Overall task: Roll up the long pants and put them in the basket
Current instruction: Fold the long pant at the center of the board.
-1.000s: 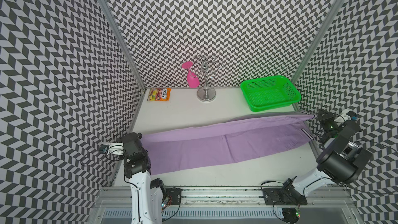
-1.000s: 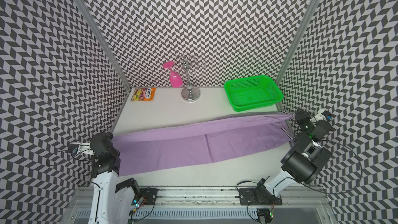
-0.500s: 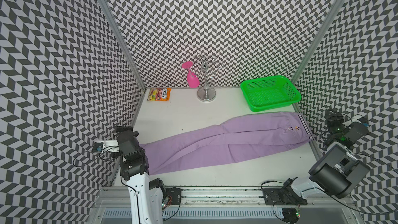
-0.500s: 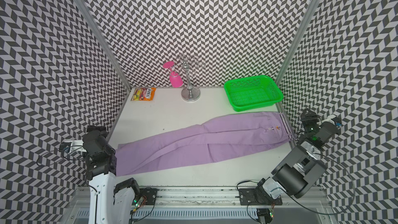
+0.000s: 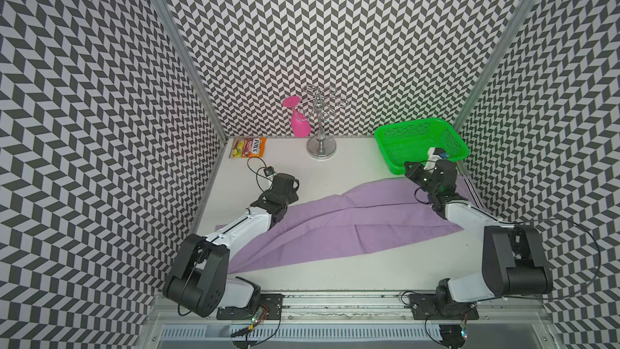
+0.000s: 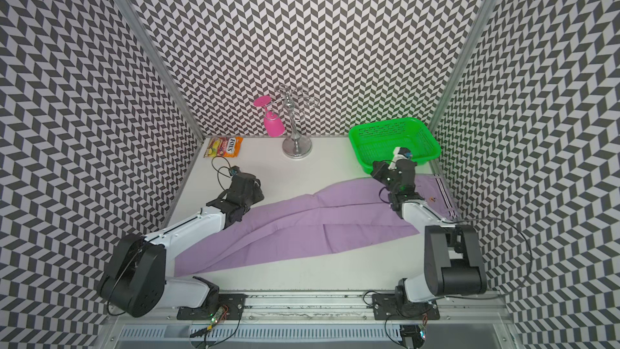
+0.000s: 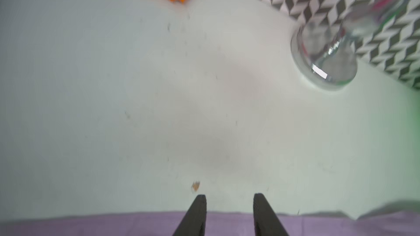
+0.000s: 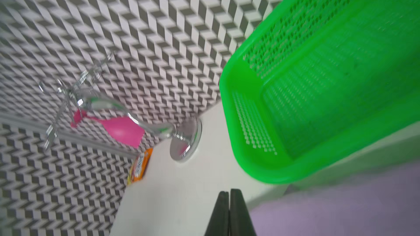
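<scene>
The long pants (image 5: 335, 226) are lying limp and light (probably best pinched at the striped waistband (image 6: 445, 196)), the left gripper (image 7: 229, 195) holding its jaws spread and the right gripper (image 8: 229, 191) pressing its jaws together on nothing.

The pants (image 5: 335, 226) are plain matt cloth, soft with a few creases. Under them the table (image 5: 335, 172) is smooth matt white, a bit scuffed. In the back right corner the basket (image 5: 387, 154) is glossy perforated plastic, at the back edge the stand (image 5: 321, 147) is mirror-shiny metal, the pink glass (image 5: 299, 125) looks like glossy plastic, and the back-left packet (image 5: 248, 147) is shiny film.
</scene>
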